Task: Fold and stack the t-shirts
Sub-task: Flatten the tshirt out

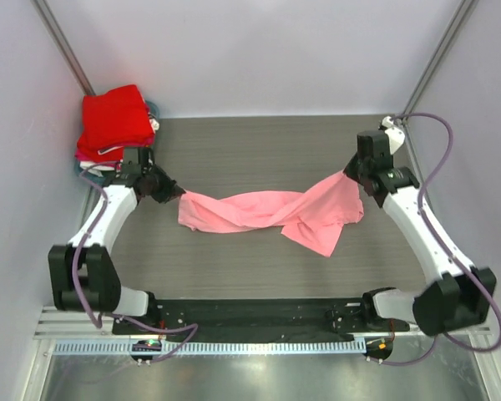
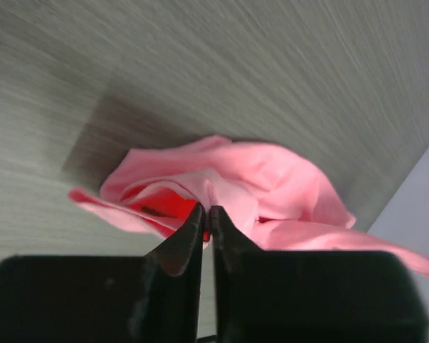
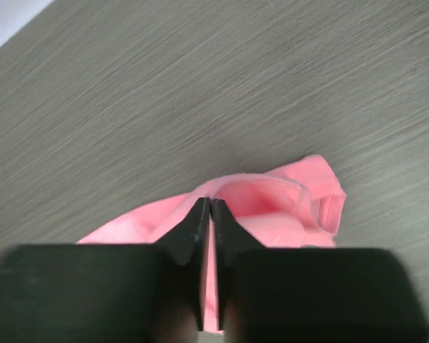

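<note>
Left tool [image 1: 177,194] and right tool [image 1: 348,173] hold pink t-shirt [image 1: 259,213] strung left-to-right.

Cannot count the lower shirts [image 1: 98,154] showing only thin edges under the bright red t-shirt [image 1: 113,115] far left of the pink t-shirt [image 1: 267,213], see only a sliver of teal tray [image 1: 154,107] there, and lose the pink t-shirt's near part behind the left gripper [image 2: 207,209] and right gripper [image 3: 209,201] in the wrist views.

This is a robotics lab test cell. Plain white wall panels [image 1: 259,50] and slanted metal posts [image 1: 64,46] box in a grey wood-grain table [image 1: 259,150]. The white left arm [image 1: 108,213] and right arm [image 1: 422,225] are bolted to a black base plate [image 1: 259,311] beside a toothed aluminium rail [image 1: 250,347], with purple cables [image 1: 451,140] trailing.
</note>
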`<state>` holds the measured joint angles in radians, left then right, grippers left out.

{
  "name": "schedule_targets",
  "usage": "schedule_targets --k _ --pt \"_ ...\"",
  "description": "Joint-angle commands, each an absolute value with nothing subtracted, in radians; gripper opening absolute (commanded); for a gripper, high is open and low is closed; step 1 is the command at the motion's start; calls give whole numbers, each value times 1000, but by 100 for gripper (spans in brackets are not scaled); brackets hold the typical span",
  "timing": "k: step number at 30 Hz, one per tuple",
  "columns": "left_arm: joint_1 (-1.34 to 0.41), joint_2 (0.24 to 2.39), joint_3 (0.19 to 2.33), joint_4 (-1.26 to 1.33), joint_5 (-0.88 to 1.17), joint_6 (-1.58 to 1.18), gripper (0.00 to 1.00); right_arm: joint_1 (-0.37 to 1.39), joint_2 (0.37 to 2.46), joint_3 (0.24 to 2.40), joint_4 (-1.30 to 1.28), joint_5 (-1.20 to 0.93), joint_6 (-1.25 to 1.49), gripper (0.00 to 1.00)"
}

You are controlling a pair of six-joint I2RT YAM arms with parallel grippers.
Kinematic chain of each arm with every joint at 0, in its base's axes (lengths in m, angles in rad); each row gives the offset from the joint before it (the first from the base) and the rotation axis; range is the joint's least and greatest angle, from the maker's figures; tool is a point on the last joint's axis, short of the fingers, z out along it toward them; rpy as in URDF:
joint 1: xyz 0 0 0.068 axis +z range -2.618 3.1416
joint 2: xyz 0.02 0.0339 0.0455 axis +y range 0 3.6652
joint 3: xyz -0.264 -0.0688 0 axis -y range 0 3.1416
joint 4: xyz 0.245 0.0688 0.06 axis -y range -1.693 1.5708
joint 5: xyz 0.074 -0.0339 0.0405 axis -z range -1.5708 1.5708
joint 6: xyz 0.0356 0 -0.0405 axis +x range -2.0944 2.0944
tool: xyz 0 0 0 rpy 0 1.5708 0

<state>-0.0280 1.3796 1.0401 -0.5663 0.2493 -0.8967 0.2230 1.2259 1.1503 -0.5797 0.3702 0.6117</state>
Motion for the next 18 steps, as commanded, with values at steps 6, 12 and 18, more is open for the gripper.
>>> schedule_targets --k 6,12,18 --pt "-5 1494 1212 -486 305 -853 75 -20 1398 1220 -454 -25 638 82" --pt "-5 1319 1054 -474 230 -808 78 -20 1246 1002 -430 86 610 69" --pt "-5 1244 812 -333 281 -885 76 -28 1181 799 -367 141 624 47"
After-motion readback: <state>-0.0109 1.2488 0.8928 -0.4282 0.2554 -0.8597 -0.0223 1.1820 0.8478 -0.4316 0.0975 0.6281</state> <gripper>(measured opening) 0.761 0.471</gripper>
